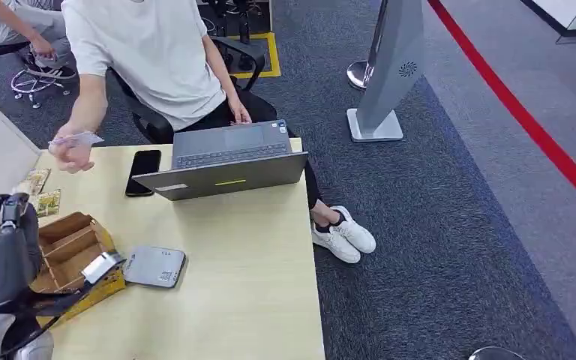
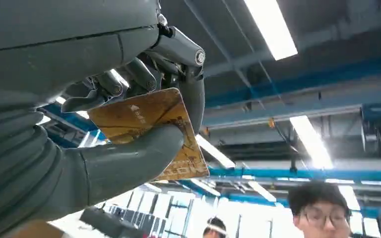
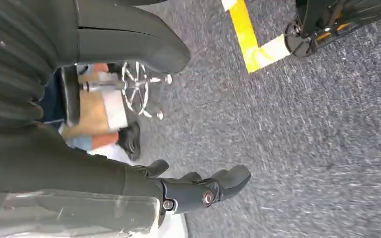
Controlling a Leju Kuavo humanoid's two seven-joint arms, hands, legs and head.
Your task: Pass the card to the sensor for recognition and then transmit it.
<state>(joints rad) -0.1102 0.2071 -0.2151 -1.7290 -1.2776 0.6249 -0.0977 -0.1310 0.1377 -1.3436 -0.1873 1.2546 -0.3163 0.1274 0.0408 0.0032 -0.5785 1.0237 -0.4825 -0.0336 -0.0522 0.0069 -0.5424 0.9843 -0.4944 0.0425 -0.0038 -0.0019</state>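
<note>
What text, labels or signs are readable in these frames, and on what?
None reads cleanly.
Card in the left hand: white arrow and pale print, too blurred; large letters at its edge, cut off.
Grey reader on the table: sticker, too small.
Laptop: stickers, too small.
Grey stand: round mark, no words.

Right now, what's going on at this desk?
The left hand grips a yellow card, raised off the desk. The grey sensor lies beside a cardboard box. A seated person behind a laptop holds another card. The right hand hangs over the carpet, holding nothing.
</note>
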